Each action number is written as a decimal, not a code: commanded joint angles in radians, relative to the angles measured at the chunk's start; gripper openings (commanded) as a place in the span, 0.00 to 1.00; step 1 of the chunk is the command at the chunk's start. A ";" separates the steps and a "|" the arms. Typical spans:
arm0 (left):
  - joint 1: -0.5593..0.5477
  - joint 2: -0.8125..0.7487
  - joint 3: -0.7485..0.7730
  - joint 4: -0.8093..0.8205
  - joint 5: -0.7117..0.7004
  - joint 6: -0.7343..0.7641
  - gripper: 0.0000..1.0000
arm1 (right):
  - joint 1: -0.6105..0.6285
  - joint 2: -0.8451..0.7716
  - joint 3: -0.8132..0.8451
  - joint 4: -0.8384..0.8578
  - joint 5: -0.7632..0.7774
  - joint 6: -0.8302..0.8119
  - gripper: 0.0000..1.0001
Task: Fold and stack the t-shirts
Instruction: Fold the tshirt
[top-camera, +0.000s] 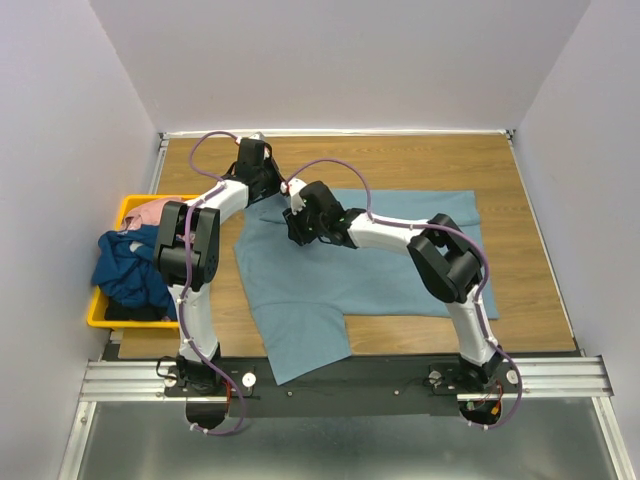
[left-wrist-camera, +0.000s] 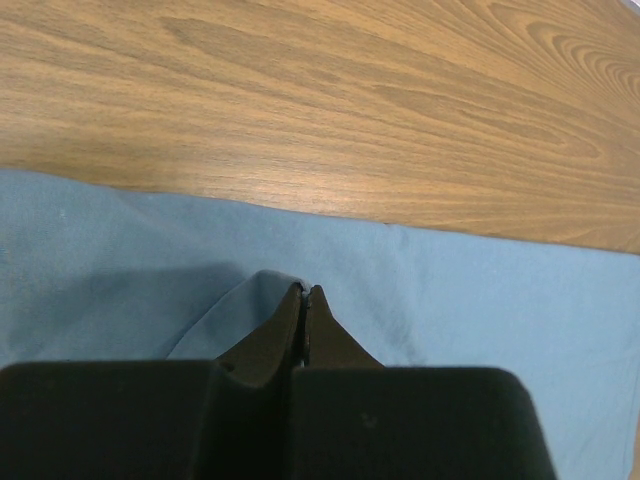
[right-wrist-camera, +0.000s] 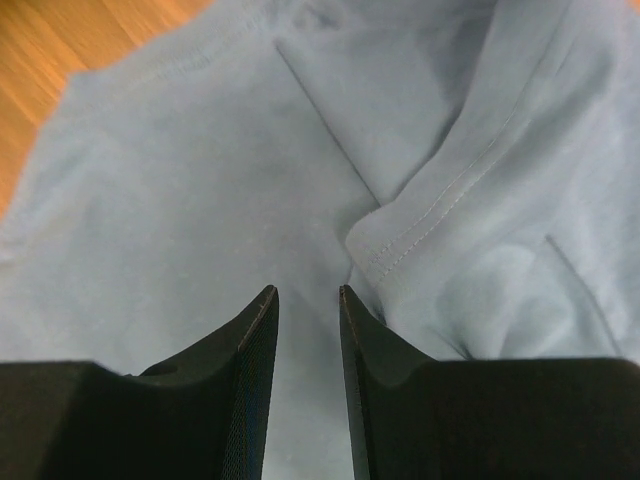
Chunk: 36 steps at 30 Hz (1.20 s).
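- The blue-grey shirt (top-camera: 400, 270) was found spread on the table (top-camera: 400, 160), wrinkled, with one flap over the near edge. No finished fold was noted.
- The navy shirt (top-camera: 125, 270) and pink shirt (top-camera: 150, 210) were seen heaped in the yellow bin (top-camera: 95, 318) at the left. Nothing was stacked, so most of the task was judged still ahead.
- The left gripper (left-wrist-camera: 305, 292) was recorded clenched at the shirt's far left edge. A ridge of cloth was drawn up to its tips, and a pinch was judged.
- The right gripper (right-wrist-camera: 306, 290) was recorded with jaws parted and nothing between them, over the shirt's left part, a stitched hem (right-wrist-camera: 420, 230) just beside its tips.
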 joint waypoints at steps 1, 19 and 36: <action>0.003 -0.004 0.014 0.020 -0.015 0.010 0.00 | 0.006 0.057 0.038 -0.040 0.007 -0.018 0.37; 0.003 -0.007 0.014 0.019 -0.011 0.015 0.00 | 0.008 0.074 0.045 -0.052 0.090 -0.032 0.37; 0.013 -0.048 -0.002 0.003 -0.003 0.019 0.00 | 0.006 0.011 -0.001 -0.052 0.099 -0.049 0.02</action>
